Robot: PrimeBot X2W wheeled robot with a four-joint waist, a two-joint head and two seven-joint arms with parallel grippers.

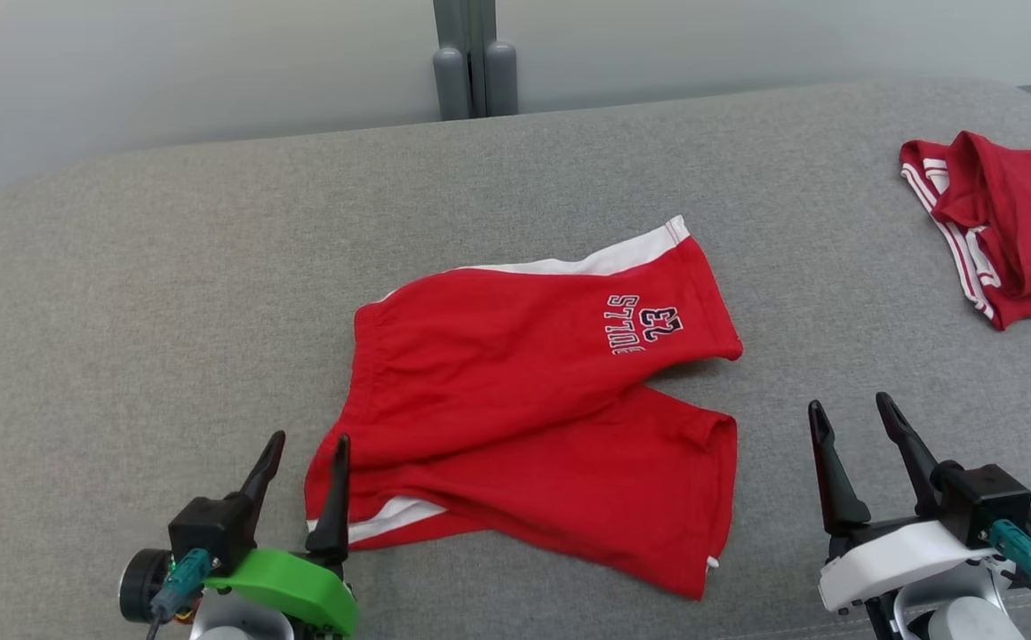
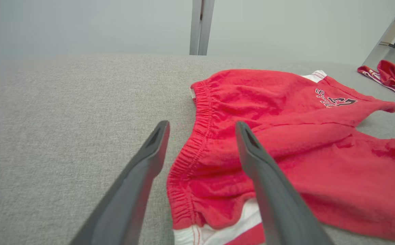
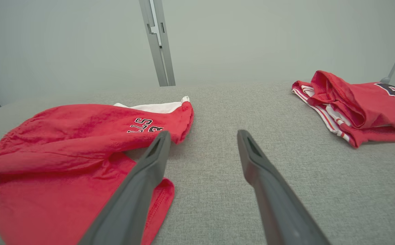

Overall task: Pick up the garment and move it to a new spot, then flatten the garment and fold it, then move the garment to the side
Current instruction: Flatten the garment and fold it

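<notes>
The left gripper [image 1: 309, 437] sits low at the near edge, fingers spread, pointing away, holding nothing, with one finger over the waistband corner of the shorts [image 1: 515, 391]. The right gripper [image 1: 850, 400] is also agape and empty, beside the leg hems. The shorts lie mid-cushion [image 1: 124, 267], legs rightward. A red top [image 1: 1013, 222] lies well apart.

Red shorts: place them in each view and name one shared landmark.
Head view: red shorts at centre.
Left wrist view: right half, waistband toward the middle.
Right wrist view: left side.
Shared landmark: second red garment, at the right edge in each.
</notes>
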